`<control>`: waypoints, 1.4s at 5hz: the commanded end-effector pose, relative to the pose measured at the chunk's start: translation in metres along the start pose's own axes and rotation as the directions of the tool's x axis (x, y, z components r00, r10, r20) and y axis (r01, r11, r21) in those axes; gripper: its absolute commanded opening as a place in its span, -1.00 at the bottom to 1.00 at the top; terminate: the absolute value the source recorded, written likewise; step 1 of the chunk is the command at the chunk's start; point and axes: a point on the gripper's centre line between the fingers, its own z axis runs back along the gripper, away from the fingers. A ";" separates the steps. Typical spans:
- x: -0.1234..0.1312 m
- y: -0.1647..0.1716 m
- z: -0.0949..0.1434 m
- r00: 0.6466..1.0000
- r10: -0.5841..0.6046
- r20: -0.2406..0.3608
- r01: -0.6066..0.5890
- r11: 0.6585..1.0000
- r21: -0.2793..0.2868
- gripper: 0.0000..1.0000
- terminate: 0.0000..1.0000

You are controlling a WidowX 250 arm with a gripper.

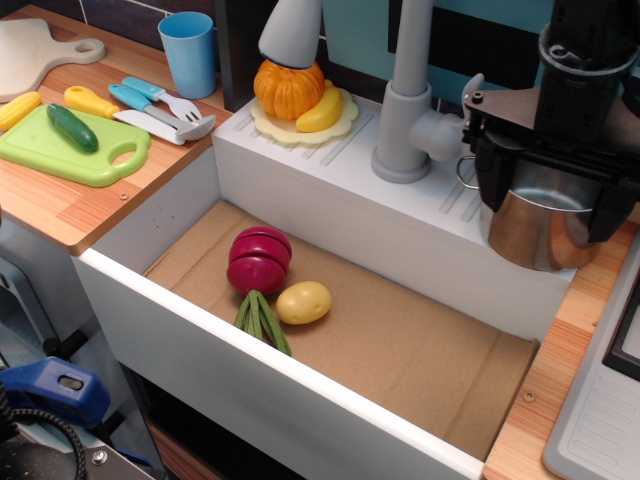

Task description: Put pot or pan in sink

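Observation:
The shiny steel pot (535, 238) is at the right end of the white sink's back ledge, beside the grey faucet (405, 110). My gripper (552, 212) comes down from above. Its black fingers (497, 185) are open around the pot's left and right sides, not gripping it. I cannot tell from the view whether the pot's base rests on the ledge. The sink (180, 330) is a white basin with a brown floor, below and left of the pot.
In the sink lie a red toy vegetable (259, 260), a yellow potato (303, 302) and a green stalk (260, 320). A plate with an orange and a banana (300, 95) sits on the ledge. A green cutting board (70, 150), cutlery and a blue cup (189, 52) stand on the left counter.

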 end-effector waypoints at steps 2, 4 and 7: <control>0.008 -0.001 -0.001 0.985 -0.170 0.030 0.169 0.986 0.010 1.00 -1.00; 0.031 -0.013 -0.018 0.927 -0.345 0.148 0.339 0.938 0.067 1.00 -1.00; 0.055 -0.022 -0.050 0.882 -0.431 0.188 0.432 0.901 0.041 1.00 -1.00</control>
